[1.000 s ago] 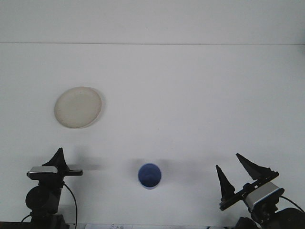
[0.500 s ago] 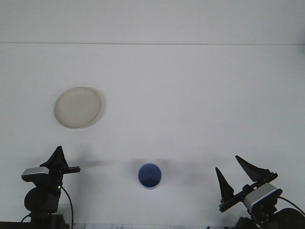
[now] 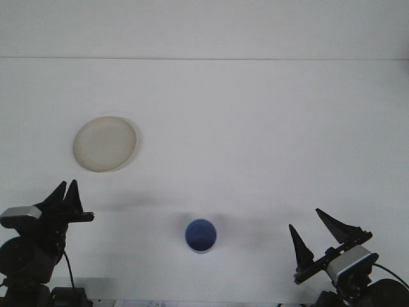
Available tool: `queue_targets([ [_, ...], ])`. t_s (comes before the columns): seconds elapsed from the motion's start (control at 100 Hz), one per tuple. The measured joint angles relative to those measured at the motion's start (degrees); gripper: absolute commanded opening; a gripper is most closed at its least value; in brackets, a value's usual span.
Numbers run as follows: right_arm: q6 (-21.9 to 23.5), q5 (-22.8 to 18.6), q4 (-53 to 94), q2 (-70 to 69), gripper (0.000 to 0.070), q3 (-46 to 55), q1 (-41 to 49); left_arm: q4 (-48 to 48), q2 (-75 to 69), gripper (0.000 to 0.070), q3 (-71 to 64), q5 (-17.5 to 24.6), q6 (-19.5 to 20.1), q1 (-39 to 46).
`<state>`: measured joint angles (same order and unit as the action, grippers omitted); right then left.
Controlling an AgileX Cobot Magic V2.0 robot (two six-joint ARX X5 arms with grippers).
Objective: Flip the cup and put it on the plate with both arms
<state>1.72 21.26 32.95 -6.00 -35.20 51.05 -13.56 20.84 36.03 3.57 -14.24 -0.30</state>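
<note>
Blue cup (image 3: 200,235) near front edge; cream plate (image 3: 105,143) far left.

My desk (image 3: 255,141) is plain white, unpatterned, with a slightly greyer white wall behind it. The cup (image 3: 200,235) is solid blue, its rim a paler blue. The plate (image 3: 105,143) is cream, off-white against the desk, with no pattern. My left pincer (image 3: 63,196) is black with a silver-grey block behind it; my right pincer (image 3: 317,235) is black too, backed by the same silver-grey.
</note>
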Motion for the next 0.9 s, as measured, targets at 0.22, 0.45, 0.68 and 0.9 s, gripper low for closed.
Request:
queue_targets([
  [0.22, 0.0, 0.0, 0.0, 0.0, 0.049, 0.0, 0.0, -11.1, 14.8, 0.0626, 17.0, 15.5, 4.7, -2.0],
  [0.45, 0.0, 0.0, 0.0, 0.0, 0.049, 0.0, 0.0, -24.1, 30.5, 0.0626, 27.9, 22.8, 6.4, -13.2],
  [0.68, 0.0, 0.0, 0.0, 0.0, 0.049, 0.0, 0.0, -29.4, 43.8, 0.0625, 32.7, 21.5, 8.2, -29.3],
  [0.9, -0.1, 0.0, 0.0, 0.0, 0.049, 0.0, 0.0, -31.7, 55.7, 0.0626, 35.3, 16.0, 9.0, -40.6],
])
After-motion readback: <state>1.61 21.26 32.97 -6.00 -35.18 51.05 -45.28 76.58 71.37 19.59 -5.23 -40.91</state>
